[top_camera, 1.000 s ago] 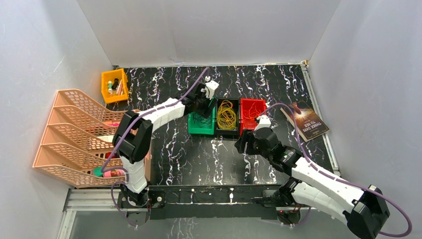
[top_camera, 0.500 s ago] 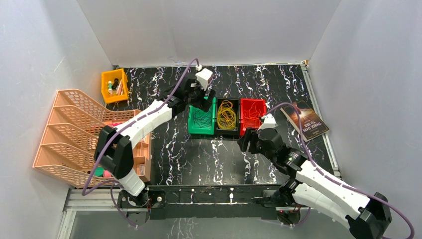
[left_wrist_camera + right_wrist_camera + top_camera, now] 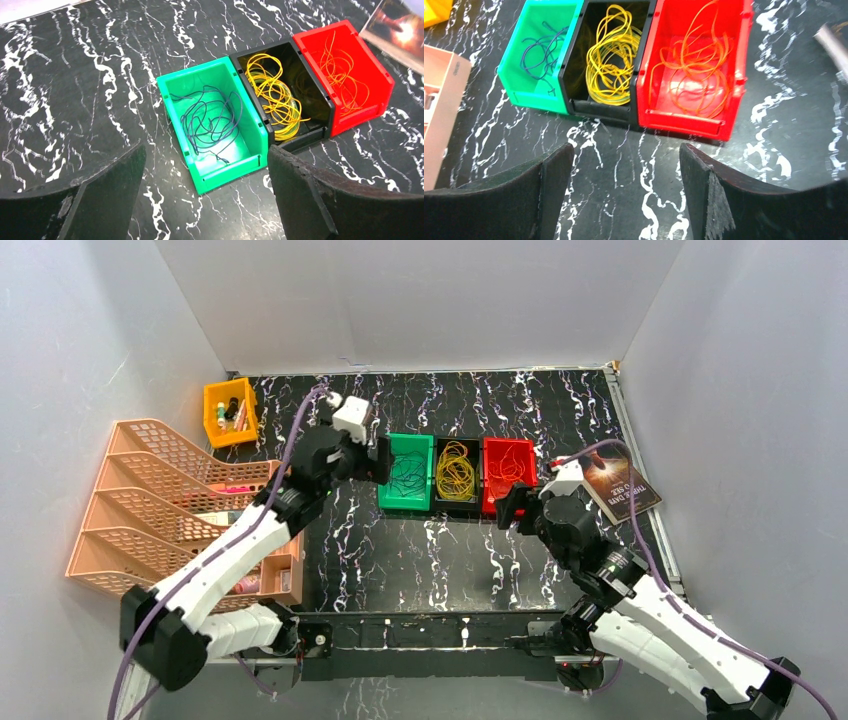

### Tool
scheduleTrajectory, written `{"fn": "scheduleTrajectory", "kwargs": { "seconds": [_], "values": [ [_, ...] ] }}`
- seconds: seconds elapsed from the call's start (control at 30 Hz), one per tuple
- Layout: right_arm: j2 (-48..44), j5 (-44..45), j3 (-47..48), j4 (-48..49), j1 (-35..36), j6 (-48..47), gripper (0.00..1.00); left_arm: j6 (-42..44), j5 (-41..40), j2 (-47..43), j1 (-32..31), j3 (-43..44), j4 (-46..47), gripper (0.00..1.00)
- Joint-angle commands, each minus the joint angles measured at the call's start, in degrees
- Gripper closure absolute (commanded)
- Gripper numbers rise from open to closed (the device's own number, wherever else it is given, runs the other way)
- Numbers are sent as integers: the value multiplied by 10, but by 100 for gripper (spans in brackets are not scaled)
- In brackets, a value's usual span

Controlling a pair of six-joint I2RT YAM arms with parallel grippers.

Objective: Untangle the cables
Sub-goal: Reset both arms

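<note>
Your left jaws and right jaws are both spread wide, holding nothing. Just past them on the desk [image 3: 420, 560] sit three bins in a row, one bunch in each: dark cables [image 3: 210, 122] in the green bin [image 3: 225, 175], yellow cables [image 3: 272, 100] in the black bin [image 3: 305, 140], orange cables [image 3: 342, 75] in the red bin [image 3: 360, 117].
</note>
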Motion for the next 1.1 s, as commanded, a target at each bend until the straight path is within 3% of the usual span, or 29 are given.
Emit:
{"fn": "scheduleTrajectory", "kwargs": {
  "seconds": [0.0,0.1,0.2,0.5,0.63,0.97,1.03,1.07],
  "values": [
    [-13,67,64,-29,-1,-60,13,-63,-67,-98,2,-60,25,8],
    [-27,79,79,-33,-1,-84,9,-94,-93,-152,2,-99,8,2],
    [-42,83,85,-31,-1,-102,2,-123,-115,-200,3,-131,-24,2],
    [-70,129,40,-11,-1,-73,2,-242,-133,-274,3,-203,-104,1],
    [-61,126,47,-22,-1,-64,2,-236,-119,-295,2,-228,-106,2],
    [-57,164,47,-36,-1,-22,2,-246,-181,-370,2,-255,-133,2],
    [-56,162,42,-35,-1,-12,2,-247,-200,-391,2,-260,-138,2],
    [-55,177,42,-39,-1,0,2,-259,-253,-397,2,-252,-169,1]
  ]
}}
